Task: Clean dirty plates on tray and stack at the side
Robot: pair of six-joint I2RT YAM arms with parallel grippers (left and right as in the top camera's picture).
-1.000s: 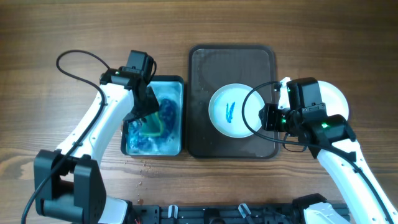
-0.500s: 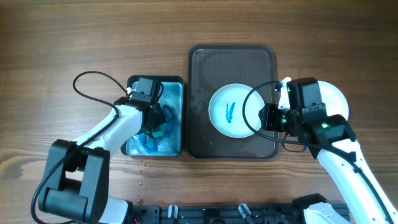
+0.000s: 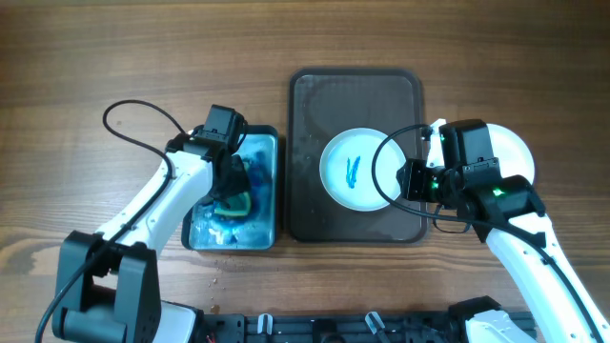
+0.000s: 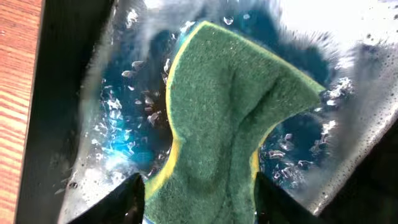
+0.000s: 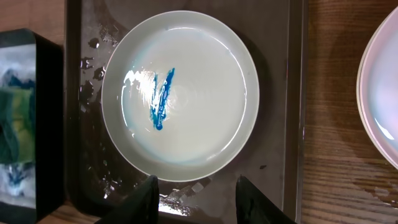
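Overhead: wooden table (image 3: 95, 57), grain running left to right, both arms reaching in from the near edge. Large dark brown tray (image 3: 355, 90) sits mid-table, its surface wet with scattered droplets. Just left of it, close to the tray's edge, stands a smaller dark tub (image 3: 233, 245) with blue foamy liquid. One white plate (image 3: 357, 191) lies on the near half of the tray, with a short blue smear (image 5: 160, 99) at its centre. A second white plate (image 3: 515, 152) rests on the bare table just right of the tray; the right arm's body hides its near-left part, so I cannot tell whether more than one is stacked there. The right arm also covers the middle of the tray's right edge, and its black cable (image 3: 381, 162) loops across the right side of the tray plate. Green sponge (image 4: 230, 106) with a yellow underside sits in the tub, bent and creased. Left gripper (image 4: 199, 193) is down in the tub, fingers still open around the sponge. Right gripper (image 5: 198, 199) hovers over the tray's right edge just beyond the plate rim, fingers spread, nothing between them.
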